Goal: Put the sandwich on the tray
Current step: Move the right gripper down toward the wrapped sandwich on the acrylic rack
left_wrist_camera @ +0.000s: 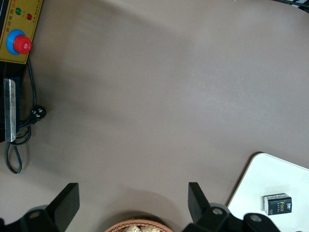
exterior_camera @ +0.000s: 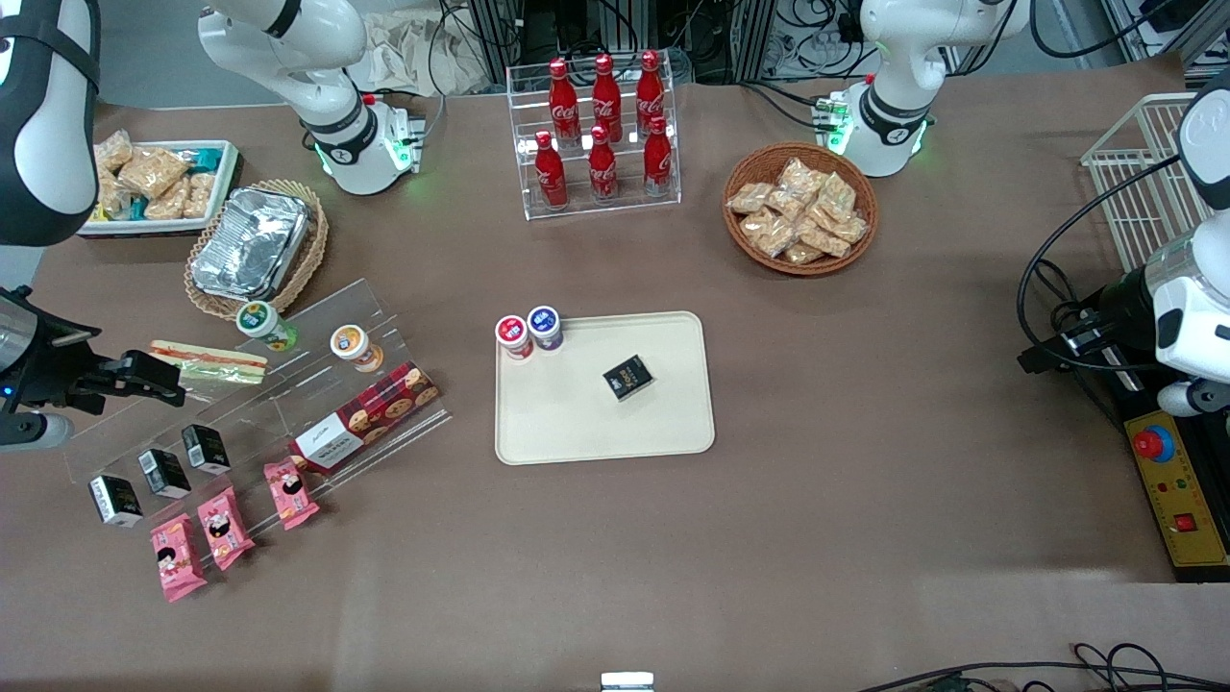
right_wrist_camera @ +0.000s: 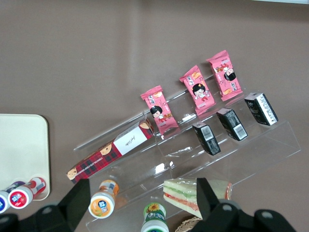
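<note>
My hand (exterior_camera: 144, 377) hovers high above the sandwich (exterior_camera: 209, 362), fingers spread, gripping nothing. The sandwich lies on the clear stepped rack's (exterior_camera: 288, 404) upper step, well apart from the tray (exterior_camera: 586, 423). The tray on the surface holds a small black box (exterior_camera: 628, 377) and two capped cups (exterior_camera: 528, 332).
</note>
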`<state>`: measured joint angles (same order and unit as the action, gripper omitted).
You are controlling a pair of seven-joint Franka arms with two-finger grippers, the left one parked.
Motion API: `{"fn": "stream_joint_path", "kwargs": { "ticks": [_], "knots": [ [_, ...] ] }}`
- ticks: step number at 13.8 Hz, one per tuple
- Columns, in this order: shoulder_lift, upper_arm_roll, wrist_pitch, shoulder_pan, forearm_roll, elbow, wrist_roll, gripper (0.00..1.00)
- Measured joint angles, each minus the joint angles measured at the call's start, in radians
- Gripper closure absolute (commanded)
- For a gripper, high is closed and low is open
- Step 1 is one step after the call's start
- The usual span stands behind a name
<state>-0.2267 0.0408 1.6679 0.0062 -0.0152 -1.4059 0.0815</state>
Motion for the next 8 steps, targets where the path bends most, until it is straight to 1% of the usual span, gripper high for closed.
{"fn": "stream_joint_path", "kwargs": {
  "ticks": [8],
  "knots": [
    [0.000,0.001,-0.025,0.000,0.000,-0.009,-0.017,0.02]
  ]
}}
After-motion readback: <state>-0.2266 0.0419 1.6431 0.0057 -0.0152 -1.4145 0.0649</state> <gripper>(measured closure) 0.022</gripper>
